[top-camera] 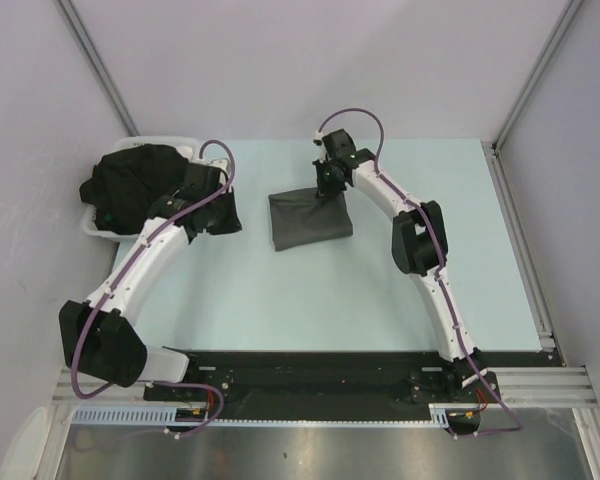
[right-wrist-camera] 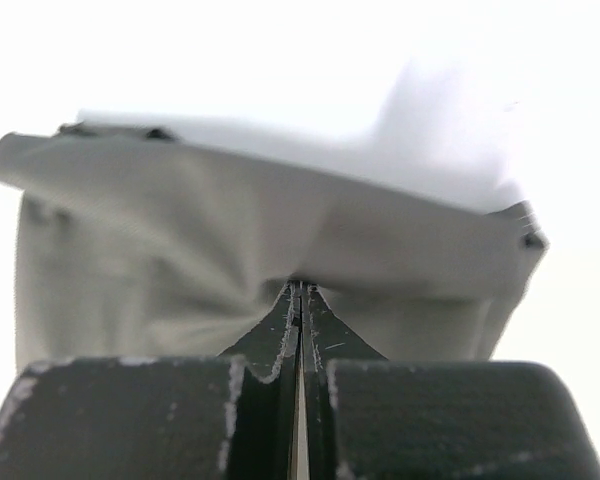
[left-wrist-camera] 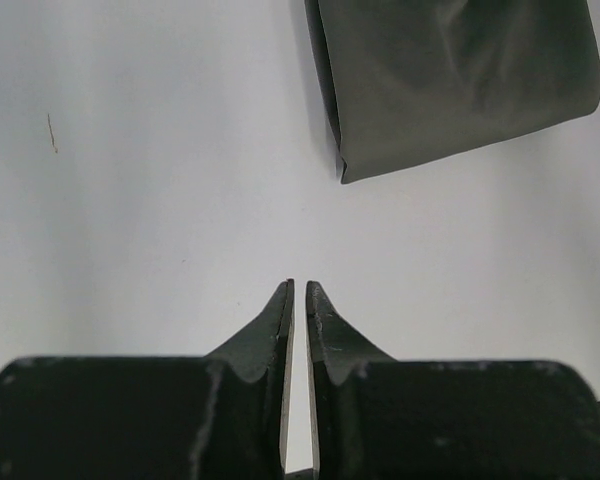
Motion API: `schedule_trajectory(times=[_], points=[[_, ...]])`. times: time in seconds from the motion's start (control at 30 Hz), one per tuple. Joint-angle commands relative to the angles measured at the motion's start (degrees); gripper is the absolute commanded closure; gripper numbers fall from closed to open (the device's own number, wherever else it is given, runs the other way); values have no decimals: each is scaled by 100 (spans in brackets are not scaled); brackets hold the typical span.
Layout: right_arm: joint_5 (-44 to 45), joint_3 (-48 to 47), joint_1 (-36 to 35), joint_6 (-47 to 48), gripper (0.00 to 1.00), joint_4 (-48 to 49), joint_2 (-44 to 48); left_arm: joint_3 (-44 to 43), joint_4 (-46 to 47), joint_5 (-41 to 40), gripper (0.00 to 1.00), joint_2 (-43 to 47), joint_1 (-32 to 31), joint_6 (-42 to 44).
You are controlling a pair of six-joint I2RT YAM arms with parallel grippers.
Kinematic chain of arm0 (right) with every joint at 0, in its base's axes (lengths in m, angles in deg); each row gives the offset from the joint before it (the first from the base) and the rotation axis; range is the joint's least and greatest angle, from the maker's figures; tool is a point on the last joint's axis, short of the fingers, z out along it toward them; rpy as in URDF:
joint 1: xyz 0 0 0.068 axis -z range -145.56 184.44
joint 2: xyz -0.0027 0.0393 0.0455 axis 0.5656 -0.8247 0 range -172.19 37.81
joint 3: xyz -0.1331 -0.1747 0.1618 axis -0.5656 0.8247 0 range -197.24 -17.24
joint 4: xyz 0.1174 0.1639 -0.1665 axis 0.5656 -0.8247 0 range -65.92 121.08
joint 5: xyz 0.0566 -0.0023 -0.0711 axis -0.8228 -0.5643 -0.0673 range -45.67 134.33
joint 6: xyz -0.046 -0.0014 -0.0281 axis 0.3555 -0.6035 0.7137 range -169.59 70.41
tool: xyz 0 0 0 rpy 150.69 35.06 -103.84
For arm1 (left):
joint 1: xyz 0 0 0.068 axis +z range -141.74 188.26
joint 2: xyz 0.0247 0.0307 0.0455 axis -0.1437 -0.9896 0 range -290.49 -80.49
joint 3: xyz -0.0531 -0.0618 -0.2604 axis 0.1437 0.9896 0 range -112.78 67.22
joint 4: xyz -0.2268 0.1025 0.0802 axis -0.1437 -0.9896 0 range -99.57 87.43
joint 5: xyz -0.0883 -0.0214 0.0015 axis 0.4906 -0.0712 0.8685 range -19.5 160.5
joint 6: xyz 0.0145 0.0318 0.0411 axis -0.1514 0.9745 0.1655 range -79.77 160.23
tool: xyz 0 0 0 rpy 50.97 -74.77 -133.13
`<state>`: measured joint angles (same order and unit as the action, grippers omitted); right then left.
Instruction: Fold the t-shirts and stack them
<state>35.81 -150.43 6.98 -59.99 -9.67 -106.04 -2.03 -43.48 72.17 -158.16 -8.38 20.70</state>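
While the right gripper [right-wrist-camera: 301, 290] is clamped tight on a pinch of the grey shirt [right-wrist-camera: 280, 250], with creases running into its tips, the left gripper [left-wrist-camera: 300, 290] stands only a slit apart and holds nothing, just bare table [left-wrist-camera: 160, 200] under it. From above, the right gripper [top-camera: 330, 183] sits at the far edge of the grey shirt [top-camera: 310, 222], so the cloth spreads from those jaws toward the arm bases. It is a folded, roughly rectangular pad lying mid-table. Its longer side runs left to right, slightly skewed, and the far edge looks lifted or rumpled where it is pinched. For the left gripper [top-camera: 228, 212] the same shirt [left-wrist-camera: 460, 80] lies ahead and off to the right, near but apart. The right arm is therefore the one on it, while the left arm is the nearer to the black shirts [top-camera: 140, 185], which are heaped unfolded in and over the white tray [top-camera: 98, 230] at the far left. The grey fold appears close to done, so the next step probably calls for the right jaws to let go cleanly without dragging the pad, and for the left arm to turn back to the heap. No brand, label or writing can be read on any cloth.
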Motion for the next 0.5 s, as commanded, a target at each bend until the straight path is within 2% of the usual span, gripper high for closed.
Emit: schedule_trajectory(times=[0.0,0.47], points=[[-98,-419,206,99,100,199,-204,-317,100,44,87,-116,-23,-95],[-230,-674,364,90,100,787,-539,-484,-14,35,87,-416,-23,-16]])
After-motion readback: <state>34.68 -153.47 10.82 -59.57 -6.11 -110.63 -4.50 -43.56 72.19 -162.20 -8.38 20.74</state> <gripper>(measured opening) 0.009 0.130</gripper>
